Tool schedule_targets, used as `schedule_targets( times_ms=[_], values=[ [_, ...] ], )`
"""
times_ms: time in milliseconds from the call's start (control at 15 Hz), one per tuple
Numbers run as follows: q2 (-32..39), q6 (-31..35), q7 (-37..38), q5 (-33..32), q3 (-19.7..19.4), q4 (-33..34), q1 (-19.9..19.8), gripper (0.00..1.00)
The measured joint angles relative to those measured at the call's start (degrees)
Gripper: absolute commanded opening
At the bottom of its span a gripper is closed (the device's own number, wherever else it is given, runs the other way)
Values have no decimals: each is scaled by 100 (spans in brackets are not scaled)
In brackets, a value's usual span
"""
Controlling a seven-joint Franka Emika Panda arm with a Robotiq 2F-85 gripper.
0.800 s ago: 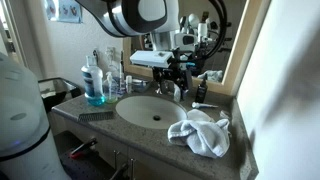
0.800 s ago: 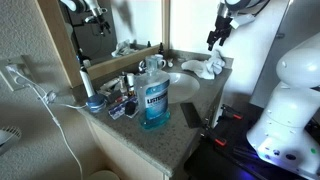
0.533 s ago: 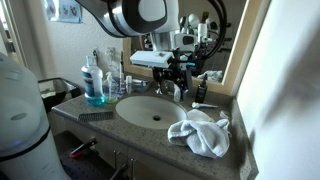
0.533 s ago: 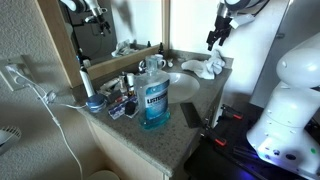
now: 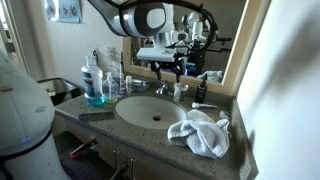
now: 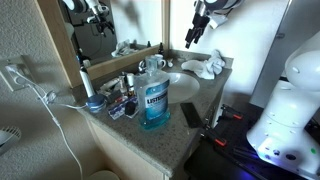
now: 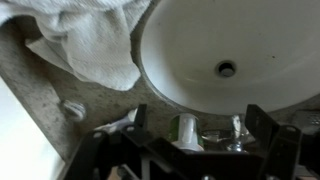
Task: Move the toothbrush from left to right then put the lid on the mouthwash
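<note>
Mouthwash stood upright on the desk, w/ the sink on one side and a bunch of small bottles on the other. The pincer hung above the sink's far side, well apart from the bottle, fingers spread w/ nothing btwn them. Wrist view had a crumpled white towel on the desk right at the basin's rim, plus a small white round thing nearby, couldn't tell what it was.

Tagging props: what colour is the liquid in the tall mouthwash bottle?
Bright blue; the mouthwash shows best in an exterior view.
</note>
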Motion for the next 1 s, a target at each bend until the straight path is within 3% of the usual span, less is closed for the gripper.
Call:
schedule_targets(
  times_ms=[267, 533, 1000],
  values=[
    [671, 154, -922, 852, 9, 551, 838, 100],
    [1301, 181, -2008, 1821, 80, 1142, 1435, 100],
    [2398, 128, -4069, 3727, 838, 2094, 1614, 100]
  ],
)
